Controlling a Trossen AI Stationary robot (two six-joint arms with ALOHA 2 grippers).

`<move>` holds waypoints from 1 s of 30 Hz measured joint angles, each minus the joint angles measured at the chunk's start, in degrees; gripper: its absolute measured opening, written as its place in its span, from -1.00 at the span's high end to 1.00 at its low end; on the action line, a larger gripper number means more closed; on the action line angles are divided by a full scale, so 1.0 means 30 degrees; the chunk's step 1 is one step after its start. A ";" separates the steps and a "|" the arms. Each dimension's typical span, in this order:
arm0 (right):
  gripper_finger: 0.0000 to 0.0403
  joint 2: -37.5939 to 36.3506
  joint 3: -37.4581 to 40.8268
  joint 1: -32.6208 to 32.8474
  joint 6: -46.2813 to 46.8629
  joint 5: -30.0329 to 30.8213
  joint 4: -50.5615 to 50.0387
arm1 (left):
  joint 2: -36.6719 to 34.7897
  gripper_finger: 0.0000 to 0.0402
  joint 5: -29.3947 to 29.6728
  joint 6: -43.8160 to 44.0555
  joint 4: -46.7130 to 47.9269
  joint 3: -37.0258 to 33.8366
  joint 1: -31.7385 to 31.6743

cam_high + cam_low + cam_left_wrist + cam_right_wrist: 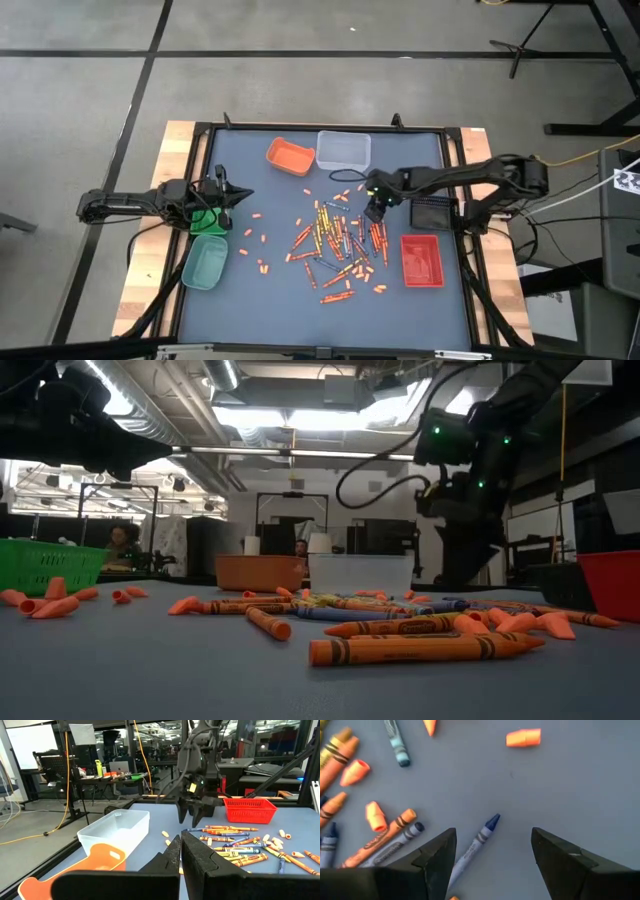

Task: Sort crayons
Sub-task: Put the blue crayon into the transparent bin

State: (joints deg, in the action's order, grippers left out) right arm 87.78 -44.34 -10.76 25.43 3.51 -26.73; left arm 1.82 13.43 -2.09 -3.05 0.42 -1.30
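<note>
Many crayons [335, 245] in orange, red, yellow-green and blue lie loose on the middle of the dark mat, with short orange pencil-cap erasers around them. My right gripper [376, 210] hangs open over the pile's far right part, pointing steeply down. In the right wrist view its fingers [440, 855] stand on either side of a blue crayon [475, 847] that lies flat on the mat, and they do not touch it. My left gripper [246, 195] waits shut and level at the table's left side, beside a green basket [207, 220].
An orange tray [290, 155] and a clear tray [343, 149] stand at the far edge. A teal tray [205, 262] sits near left. A red basket [422, 259] and a black basket [433, 213] stand at the right. People sit in the room beyond the table.
</note>
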 joint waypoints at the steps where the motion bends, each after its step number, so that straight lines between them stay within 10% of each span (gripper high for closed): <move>1: -0.28 0.0200 0.0000 0.0000 0.0015 -0.0007 0.0019 | -0.0006 1.00 0.0000 0.0000 0.0000 0.0001 -0.0007; 12: -0.24 0.1292 -0.0029 0.0000 0.0015 0.0011 0.0060 | 0.0000 1.00 0.0000 0.0000 0.0006 -0.0005 -0.0006; 30: 0.47 0.1321 -0.0022 -0.0007 0.0015 -0.0007 0.0076 | 0.0001 1.00 0.0000 0.0000 0.0000 0.0001 -0.0007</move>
State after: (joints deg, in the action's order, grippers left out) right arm 91.74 -44.40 -10.79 25.47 3.49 -26.50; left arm 1.83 13.43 -2.09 -3.05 0.43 -1.32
